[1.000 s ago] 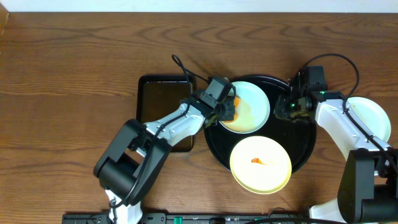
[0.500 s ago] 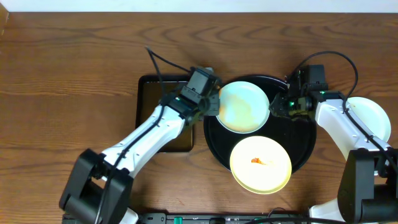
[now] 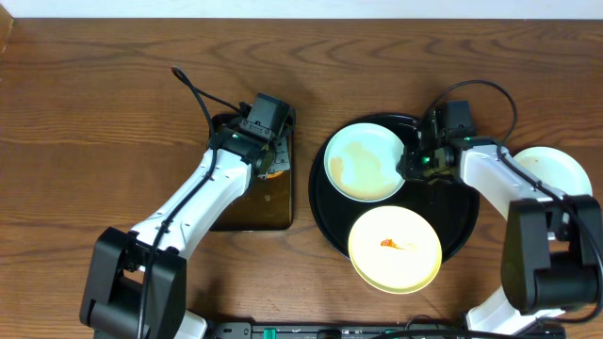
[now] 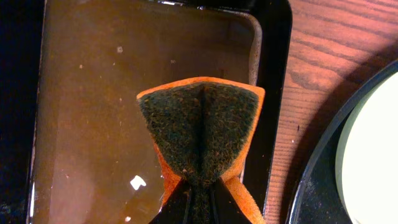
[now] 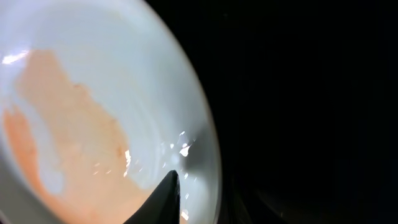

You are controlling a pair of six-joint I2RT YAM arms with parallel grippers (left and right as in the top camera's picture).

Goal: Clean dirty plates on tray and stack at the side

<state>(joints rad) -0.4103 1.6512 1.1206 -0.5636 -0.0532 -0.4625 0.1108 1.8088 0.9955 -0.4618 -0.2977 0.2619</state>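
A pale blue-white plate (image 3: 363, 162) with a faint orange film lies at the back left of the round black tray (image 3: 459, 202). My right gripper (image 3: 415, 163) is at its right rim. In the right wrist view one finger lies over the plate's rim (image 5: 93, 93); the gripper (image 5: 198, 200) is still open around it, with the other finger hidden in the dark. A pale yellow plate (image 3: 396, 250) with an orange smear lies at the tray's front. A third pale plate (image 3: 558, 174) lies on the wood tabletop at the right. My left gripper (image 3: 268, 158) is shut (image 4: 199, 198) on an orange sponge (image 4: 199, 130).
A small dark rectangular tray (image 3: 240, 202) holding brown water (image 4: 93, 106) stands left of the round tray; the sponge hangs over its right part. The round tray's rim (image 4: 314, 180) lies close to its right side.
My left arm has pulled the sponge left, off the pale blue plate, to over the rectangular tray. The plate's orange sauce is wiped thin. My right gripper has moved left to the plate's rim.
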